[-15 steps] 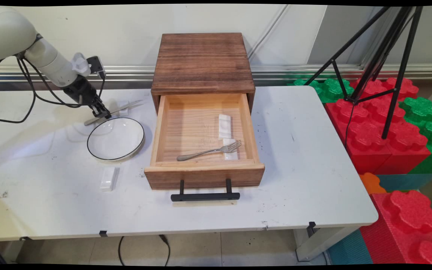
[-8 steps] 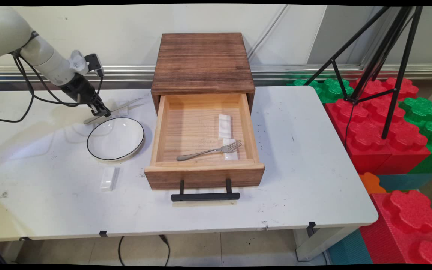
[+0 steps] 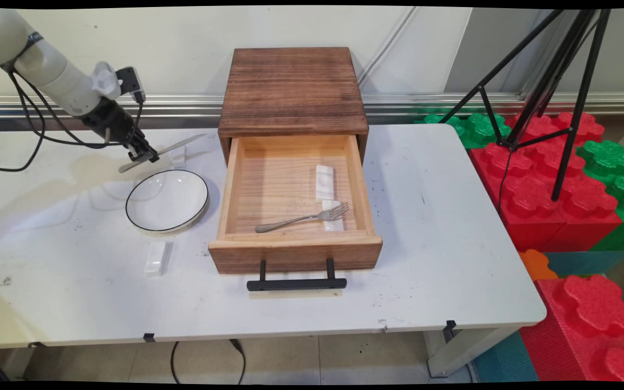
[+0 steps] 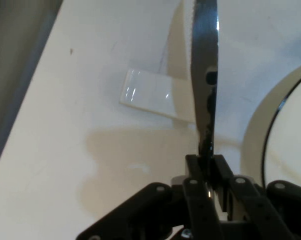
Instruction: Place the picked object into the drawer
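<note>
My gripper is shut on a metal table knife, held off the table at the back left. The blade points right, toward the wooden box, and passes over a small white rest lying on the table below it. A white bowl with a black rim sits just in front of the gripper. To the right, the open drawer holds a fork whose tines lie on one of two white rests.
A dark wooden box houses the drawer, whose black handle sticks out toward the table's front. Another white rest lies in front of the bowl. Tripod legs and red and green foam blocks stand off the table's right.
The gripper has risen with the knife in it. The knife, low at the bowl's far rim before, now hangs clear above the table.
</note>
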Controlling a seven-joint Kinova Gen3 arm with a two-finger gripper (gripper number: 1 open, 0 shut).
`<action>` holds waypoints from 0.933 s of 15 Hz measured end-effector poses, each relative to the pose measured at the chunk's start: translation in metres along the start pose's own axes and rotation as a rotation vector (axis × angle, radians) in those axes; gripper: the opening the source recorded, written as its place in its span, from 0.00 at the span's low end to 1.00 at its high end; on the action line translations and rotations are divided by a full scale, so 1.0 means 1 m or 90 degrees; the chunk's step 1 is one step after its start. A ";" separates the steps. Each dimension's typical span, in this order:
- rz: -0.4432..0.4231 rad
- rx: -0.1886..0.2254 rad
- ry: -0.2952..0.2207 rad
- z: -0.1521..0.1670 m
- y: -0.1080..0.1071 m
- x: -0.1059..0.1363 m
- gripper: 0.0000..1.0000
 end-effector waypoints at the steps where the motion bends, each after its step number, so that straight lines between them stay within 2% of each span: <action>1: 0.005 0.003 0.004 -0.006 0.002 0.002 0.00; 10: 0.036 0.028 0.038 -0.079 0.024 0.018 0.00; 14: 0.046 0.030 0.051 -0.111 0.038 0.021 0.00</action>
